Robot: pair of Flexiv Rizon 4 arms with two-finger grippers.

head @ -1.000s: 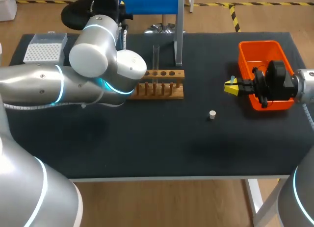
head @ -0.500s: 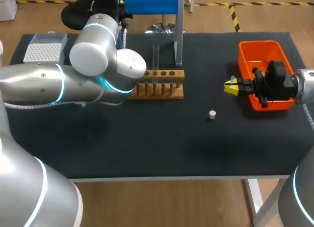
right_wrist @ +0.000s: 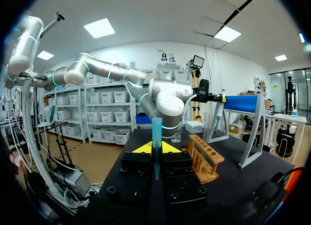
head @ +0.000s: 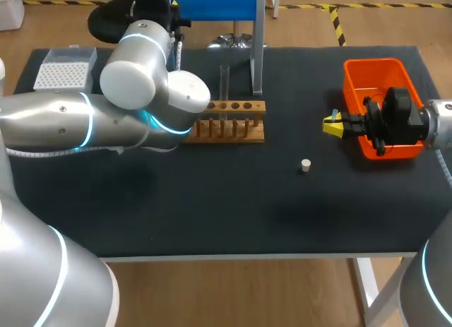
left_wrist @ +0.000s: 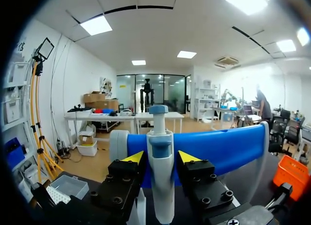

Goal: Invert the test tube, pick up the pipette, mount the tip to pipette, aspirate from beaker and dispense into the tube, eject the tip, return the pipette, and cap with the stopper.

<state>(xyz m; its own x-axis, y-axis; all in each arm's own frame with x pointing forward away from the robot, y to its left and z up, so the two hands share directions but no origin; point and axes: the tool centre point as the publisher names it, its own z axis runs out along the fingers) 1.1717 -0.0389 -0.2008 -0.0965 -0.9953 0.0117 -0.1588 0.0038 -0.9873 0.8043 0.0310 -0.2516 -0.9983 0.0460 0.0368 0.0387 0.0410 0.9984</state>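
The wooden rack (head: 229, 122) stood on the dark table (head: 212, 214), with a clear test tube (head: 224, 78) upright in it. Behind the rack rose the blue stand (head: 212, 6). The left arm (head: 134, 94) crossed the rack's left end and reached up to that stand. Well left of the rack sat the tip box (head: 65, 69). Right of the rack, nearer the table's front, lay the white stopper (head: 306, 165). Farther right stood the orange bin (head: 374, 62). The right gripper (head: 332, 124) hung between bin and rack, a blue tip (head: 334, 114) at its yellow ends.

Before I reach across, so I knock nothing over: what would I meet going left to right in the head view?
Tip box, wooden test tube rack, stopper, right gripper, orange bin.
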